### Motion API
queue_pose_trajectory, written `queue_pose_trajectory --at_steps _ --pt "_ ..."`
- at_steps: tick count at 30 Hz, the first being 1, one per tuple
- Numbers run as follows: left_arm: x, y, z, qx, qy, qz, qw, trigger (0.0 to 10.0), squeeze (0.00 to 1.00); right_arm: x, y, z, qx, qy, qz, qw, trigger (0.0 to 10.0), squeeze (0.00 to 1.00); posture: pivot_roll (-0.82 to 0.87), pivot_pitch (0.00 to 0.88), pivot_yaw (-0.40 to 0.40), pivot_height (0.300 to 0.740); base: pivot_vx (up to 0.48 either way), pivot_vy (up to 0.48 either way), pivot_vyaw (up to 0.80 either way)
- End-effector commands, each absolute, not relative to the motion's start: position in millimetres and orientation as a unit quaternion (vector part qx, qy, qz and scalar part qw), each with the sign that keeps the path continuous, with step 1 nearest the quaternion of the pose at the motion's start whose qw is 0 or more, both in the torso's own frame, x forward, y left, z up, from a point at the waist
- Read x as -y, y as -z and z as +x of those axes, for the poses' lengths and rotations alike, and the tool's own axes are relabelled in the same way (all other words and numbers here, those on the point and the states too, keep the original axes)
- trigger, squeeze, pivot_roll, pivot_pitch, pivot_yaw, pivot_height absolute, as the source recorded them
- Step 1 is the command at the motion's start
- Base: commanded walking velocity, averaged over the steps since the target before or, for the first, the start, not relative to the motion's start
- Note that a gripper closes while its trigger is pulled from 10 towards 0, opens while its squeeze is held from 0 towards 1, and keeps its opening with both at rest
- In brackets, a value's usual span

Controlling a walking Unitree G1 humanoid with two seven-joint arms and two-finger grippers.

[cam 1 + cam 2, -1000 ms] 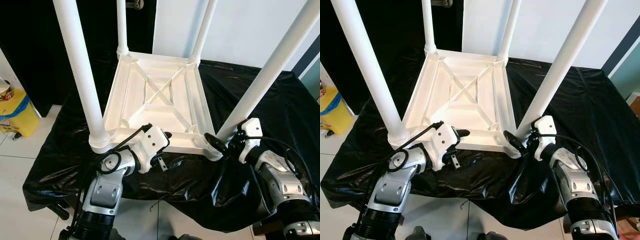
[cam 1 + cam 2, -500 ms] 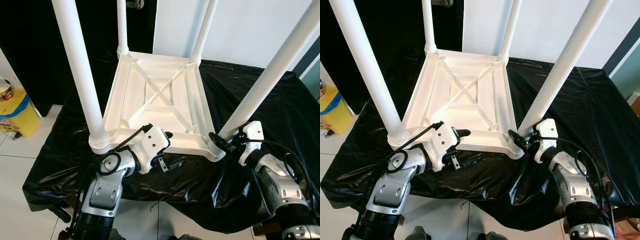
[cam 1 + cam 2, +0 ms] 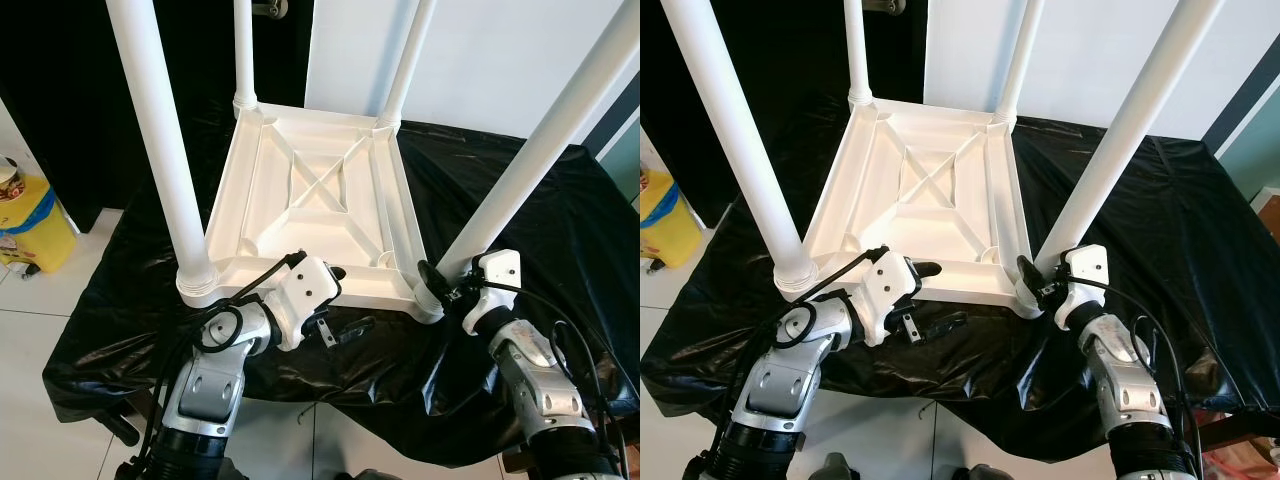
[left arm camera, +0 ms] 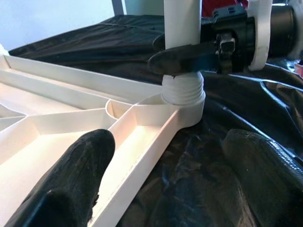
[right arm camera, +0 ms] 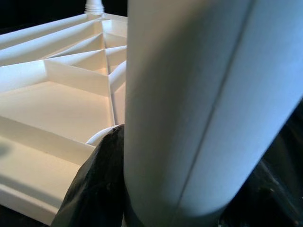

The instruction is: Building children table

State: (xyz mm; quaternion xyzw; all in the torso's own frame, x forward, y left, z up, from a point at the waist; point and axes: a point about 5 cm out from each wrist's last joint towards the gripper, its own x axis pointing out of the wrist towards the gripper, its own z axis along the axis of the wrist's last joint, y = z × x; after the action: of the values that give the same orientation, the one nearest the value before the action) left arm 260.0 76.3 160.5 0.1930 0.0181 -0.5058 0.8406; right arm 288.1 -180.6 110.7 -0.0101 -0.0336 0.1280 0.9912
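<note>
Table (image 3: 318, 205) upside down on black sheet (image 3: 560, 230), four legs up. Right gripper (image 3: 1037, 281) clamps near-right leg (image 3: 520, 178) at its base — likely to screw it into corner socket. Left gripper (image 3: 340, 300) spread wide, straddling near rim — steadying top.

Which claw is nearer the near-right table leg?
Right. The right claw grips the base of the near-right leg; the left claw straddles the tabletop's near edge, apart from that leg.
</note>
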Motion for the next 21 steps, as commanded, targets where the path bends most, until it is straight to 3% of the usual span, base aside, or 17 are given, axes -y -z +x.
queue_pose_trajectory --at_steps 1,9,21 --pt "-76.6 -161.6 262.8 -0.008 0.453 0.188 0.871 10.0 0.00 180.1 -112.0 288.1 0.031 -0.109 -0.030 0.993 10.0 0.00 0.14 0.025 -0.179 0.740 0.000 0.000 0.00" --pt "-77.8 -163.3 263.2 -0.005 0.447 0.188 0.875 10.0 0.00 162.4 -117.4 286.4 0.044 -0.020 -0.010 0.999 10.0 0.00 0.15 0.019 -0.190 0.740 0.000 0.000 0.00" --pt "-79.4 -164.8 263.0 -0.005 0.442 0.190 0.877 10.0 0.00 147.4 -118.6 283.3 0.035 -0.004 0.005 0.999 10.0 0.00 0.16 0.024 -0.197 0.740 0.000 0.000 0.00"
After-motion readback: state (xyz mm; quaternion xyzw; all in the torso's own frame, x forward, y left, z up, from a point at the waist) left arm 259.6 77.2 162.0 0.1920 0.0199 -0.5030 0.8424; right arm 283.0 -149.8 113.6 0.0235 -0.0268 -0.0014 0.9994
